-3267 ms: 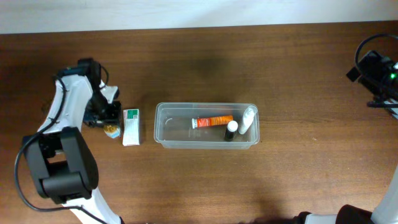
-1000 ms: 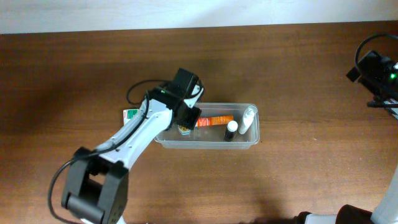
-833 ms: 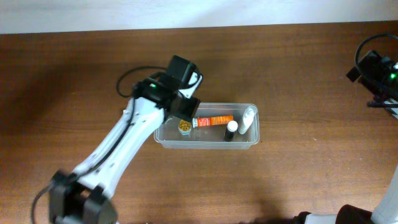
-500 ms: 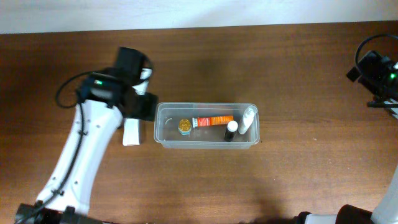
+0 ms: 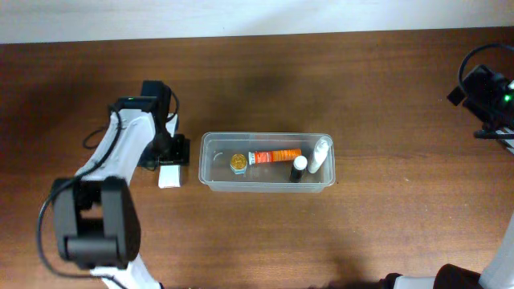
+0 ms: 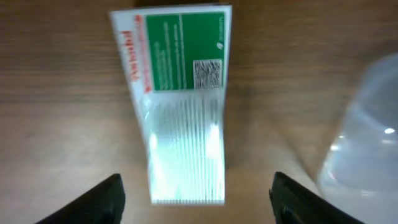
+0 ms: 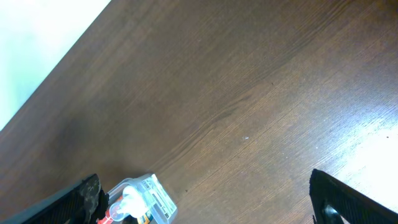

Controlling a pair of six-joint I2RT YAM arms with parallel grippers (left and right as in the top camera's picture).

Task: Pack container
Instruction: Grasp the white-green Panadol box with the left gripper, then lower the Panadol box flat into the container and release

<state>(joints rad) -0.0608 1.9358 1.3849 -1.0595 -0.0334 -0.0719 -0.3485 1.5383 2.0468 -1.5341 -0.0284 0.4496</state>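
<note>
Just left of the container [image 5: 265,135], the carton [image 6: 180,106] sits under my left gripper [image 6: 198,199], jaws apart. I judge it light, stiff, glossy: take its long sides. The right gripper [image 7: 208,196] has jaws apart too.

box [image 6: 183,112] left: free | right: narrow gap, then container [image 6: 367,137] wall
</note>
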